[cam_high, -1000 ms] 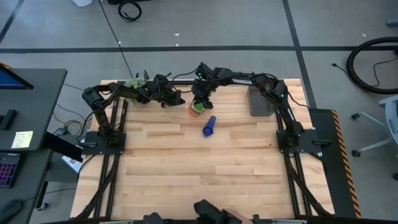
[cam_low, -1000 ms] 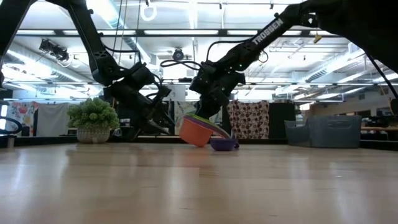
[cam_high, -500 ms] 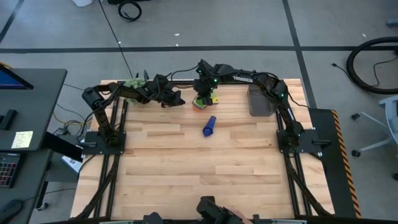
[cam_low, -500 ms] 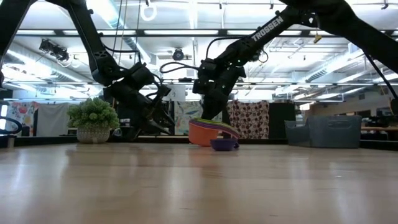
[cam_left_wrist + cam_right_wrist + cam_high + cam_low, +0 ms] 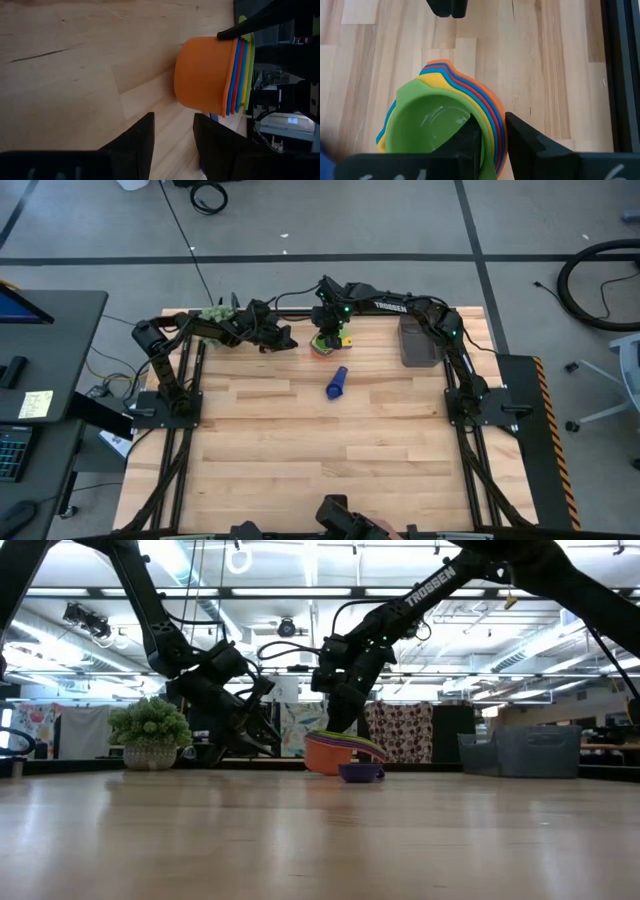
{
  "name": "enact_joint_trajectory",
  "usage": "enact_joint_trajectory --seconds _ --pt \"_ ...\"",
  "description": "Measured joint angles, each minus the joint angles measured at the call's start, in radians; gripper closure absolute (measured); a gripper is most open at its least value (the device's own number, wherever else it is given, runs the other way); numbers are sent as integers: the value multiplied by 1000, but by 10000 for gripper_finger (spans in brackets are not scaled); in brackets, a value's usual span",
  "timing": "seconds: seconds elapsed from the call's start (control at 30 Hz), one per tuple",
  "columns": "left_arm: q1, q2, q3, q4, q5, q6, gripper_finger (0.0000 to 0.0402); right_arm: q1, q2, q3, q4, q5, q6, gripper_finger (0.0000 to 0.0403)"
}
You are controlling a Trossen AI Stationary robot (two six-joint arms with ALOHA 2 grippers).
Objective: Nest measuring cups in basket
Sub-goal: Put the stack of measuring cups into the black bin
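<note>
A nested stack of measuring cups (image 5: 321,345), orange outermost and green innermost (image 5: 427,122), stands on the table near its far edge. My right gripper (image 5: 492,137) comes down on it from above and is shut on its rim. My left gripper (image 5: 172,140) is open just left of the stack (image 5: 205,75), touching nothing. A darker blue cup (image 5: 337,382) stands upright nearer the table's middle. The dark grey basket (image 5: 418,342) stands at the far right. My right gripper holds the stack by its rims (image 5: 492,117), on the side near the handles (image 5: 437,67). One finger (image 5: 472,135) is inside the green bowl and the other (image 5: 520,140) is outside the orange rim. The fingers slant down from above. The stack (image 5: 328,753) sits upright, its orange bottom at the table top.
A fuzzy green plant in a pot (image 5: 150,735) stands at the table's far left corner, behind my left arm. The near half of the wooden table (image 5: 330,470) holds nothing.
My right gripper has rolled and tipped its wrist while holding the stack. The stack, which was tilted with its orange bottom raised toward the left, now stands upright with its mouth up.
</note>
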Motion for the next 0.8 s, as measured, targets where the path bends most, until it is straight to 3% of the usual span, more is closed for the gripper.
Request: enact_joint_trajectory --seconds 0.5,0.8 --pt "0 1 -1 87 47 -11 260 -4 0 0 -15 -27 -4 329" --pt "0 1 -1 103 212 -11 260 -5 0 0 -32 -27 -11 329"
